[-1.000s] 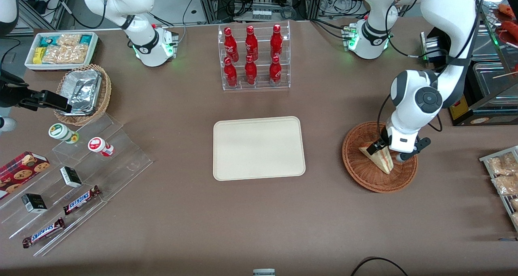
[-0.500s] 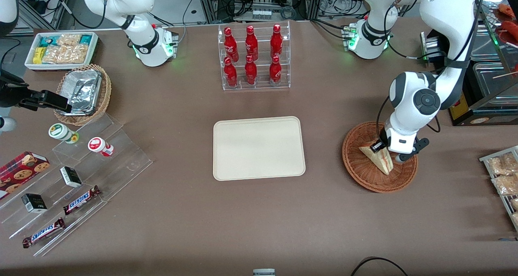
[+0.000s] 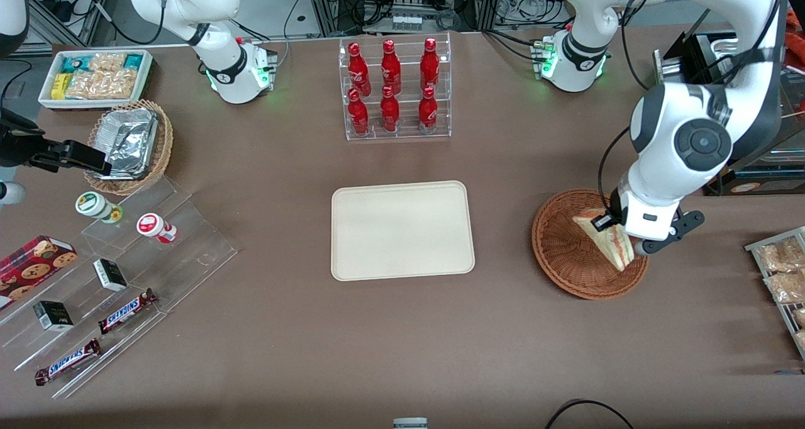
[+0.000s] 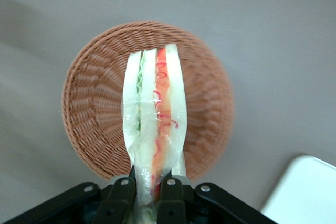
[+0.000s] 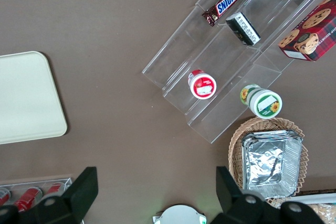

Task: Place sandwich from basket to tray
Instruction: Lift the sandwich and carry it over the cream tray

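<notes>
My gripper (image 3: 613,231) (image 4: 151,187) is shut on the sandwich (image 3: 608,239) (image 4: 155,119), a wrapped white-bread wedge with red and green filling, and holds it lifted above the reddish-brown wicker basket (image 3: 566,253) (image 4: 94,93). The sandwich hangs roughly over the middle of the basket. The cream-beige tray (image 3: 402,229) lies flat at the table's middle, and a corner of it shows in the left wrist view (image 4: 307,192). It also shows in the right wrist view (image 5: 26,98).
A clear rack of red bottles (image 3: 393,89) stands farther from the front camera than the tray. A tan wicker basket with foil containers (image 3: 129,143), a white bin of snack packets (image 3: 97,77) and clear steps with snacks (image 3: 126,272) lie toward the parked arm's end. A rack of packets (image 3: 783,278) lies beside the reddish-brown basket.
My gripper has risen with the sandwich, lifting it off the basket floor and shifting slightly toward the working arm's end of the table.
</notes>
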Motion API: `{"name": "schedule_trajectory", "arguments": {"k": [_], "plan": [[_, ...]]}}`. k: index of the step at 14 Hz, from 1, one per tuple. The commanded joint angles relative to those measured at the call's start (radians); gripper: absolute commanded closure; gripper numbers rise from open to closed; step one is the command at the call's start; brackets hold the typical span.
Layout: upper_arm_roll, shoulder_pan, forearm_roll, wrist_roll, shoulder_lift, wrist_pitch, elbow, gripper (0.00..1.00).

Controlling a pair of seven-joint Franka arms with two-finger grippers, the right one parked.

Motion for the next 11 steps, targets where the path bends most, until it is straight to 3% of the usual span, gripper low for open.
{"name": "schedule_trajectory", "arguments": {"k": [1, 6, 11], "plan": [[-0.043, -0.063, 0.016, -0.029, 0.053, -0.088, 0.141, 1.00], [-0.046, -0.273, 0.015, -0.026, 0.122, -0.087, 0.207, 1.00], [-0.046, -0.448, 0.015, -0.064, 0.334, -0.079, 0.359, 1.00]]}}
